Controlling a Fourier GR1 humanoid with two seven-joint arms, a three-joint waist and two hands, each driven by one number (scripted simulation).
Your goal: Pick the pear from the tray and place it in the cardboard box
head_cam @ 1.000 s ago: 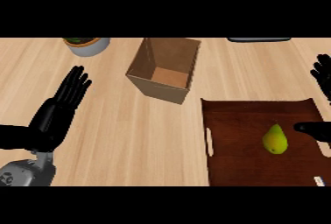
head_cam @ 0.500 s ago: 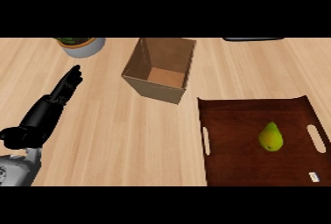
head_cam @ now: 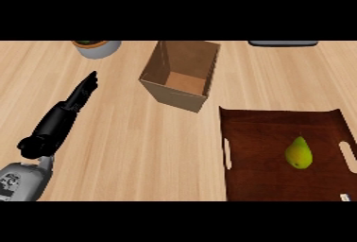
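Wooden desk (head_cam: 140,156): pear (head_cam: 298,152) untouched on tray (head_cam: 258,179) lower right, left hand (head_cam: 66,113) flat-fingered, empty; reaching comes next

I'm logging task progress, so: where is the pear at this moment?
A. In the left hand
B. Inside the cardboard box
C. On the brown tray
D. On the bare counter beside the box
C: the pear lies on the brown tray, apart from the cardboard box, whose inside shows nothing in it; the left hand holds nothing.
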